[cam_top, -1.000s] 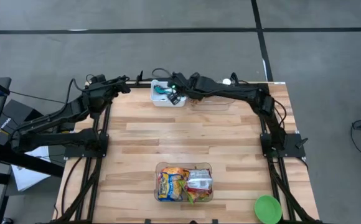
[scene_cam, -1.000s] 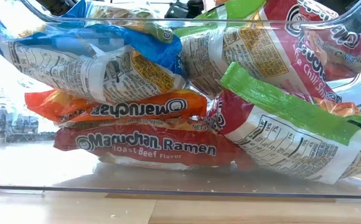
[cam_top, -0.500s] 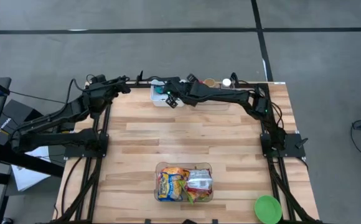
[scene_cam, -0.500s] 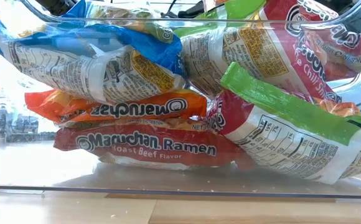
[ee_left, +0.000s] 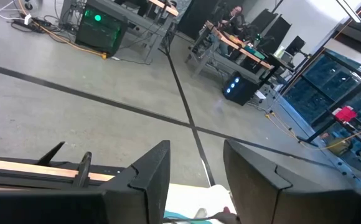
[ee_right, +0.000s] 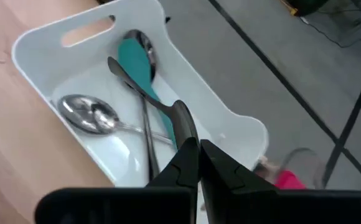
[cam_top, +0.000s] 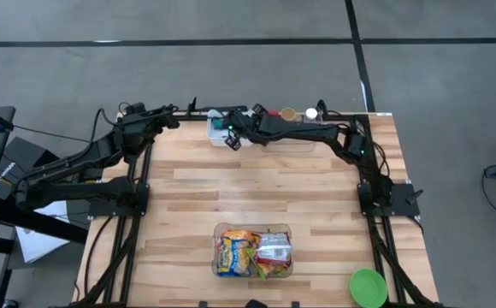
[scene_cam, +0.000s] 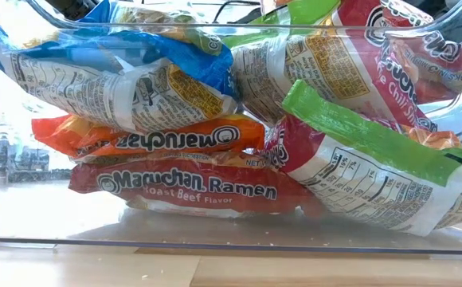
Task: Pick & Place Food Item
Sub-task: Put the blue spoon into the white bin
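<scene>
Several ramen packets lie piled in a clear bin at the table's near middle. No gripper is near them. My right gripper is shut and reaches slanting down over a white bin at the far edge. The white bin holds metal spoons and a teal utensil. My left gripper hangs open at the far left corner with nothing between its fingers. My right gripper's shut fingertips hold a dark spoon over the white bin, coming slanting from above.
A green bowl sits at the near right corner. Two small round things stand at the far edge behind my right arm. Bare wood lies between the two bins.
My right gripper has gone toward the table's left edge along the far side and down over the white bin, rolling slightly. It has stayed shut.
</scene>
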Tool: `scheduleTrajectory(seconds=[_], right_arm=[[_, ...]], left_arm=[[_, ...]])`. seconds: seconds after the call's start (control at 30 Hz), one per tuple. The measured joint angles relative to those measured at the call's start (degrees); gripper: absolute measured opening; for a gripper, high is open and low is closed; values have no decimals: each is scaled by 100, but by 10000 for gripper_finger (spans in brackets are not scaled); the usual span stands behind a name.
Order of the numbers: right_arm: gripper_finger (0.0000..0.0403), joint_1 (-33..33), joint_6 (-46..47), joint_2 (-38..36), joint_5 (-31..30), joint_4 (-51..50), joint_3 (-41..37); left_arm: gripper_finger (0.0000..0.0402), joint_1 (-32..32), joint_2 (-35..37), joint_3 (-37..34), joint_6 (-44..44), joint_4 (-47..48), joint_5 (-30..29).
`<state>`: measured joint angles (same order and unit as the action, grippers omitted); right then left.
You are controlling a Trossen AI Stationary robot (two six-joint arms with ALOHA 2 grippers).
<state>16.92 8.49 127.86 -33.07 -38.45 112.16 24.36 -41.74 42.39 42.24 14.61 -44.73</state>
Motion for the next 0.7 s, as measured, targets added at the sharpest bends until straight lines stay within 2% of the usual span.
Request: scheduleTrajectory(seconds=[0.5,0.7], right_arm=[[0,-104,96,47,163,143,7],[19,-71,96,47,165,161,7]], left_arm=[[144,0,0,0,0,22,-2],[144,-2,0,0,2,22,0]])
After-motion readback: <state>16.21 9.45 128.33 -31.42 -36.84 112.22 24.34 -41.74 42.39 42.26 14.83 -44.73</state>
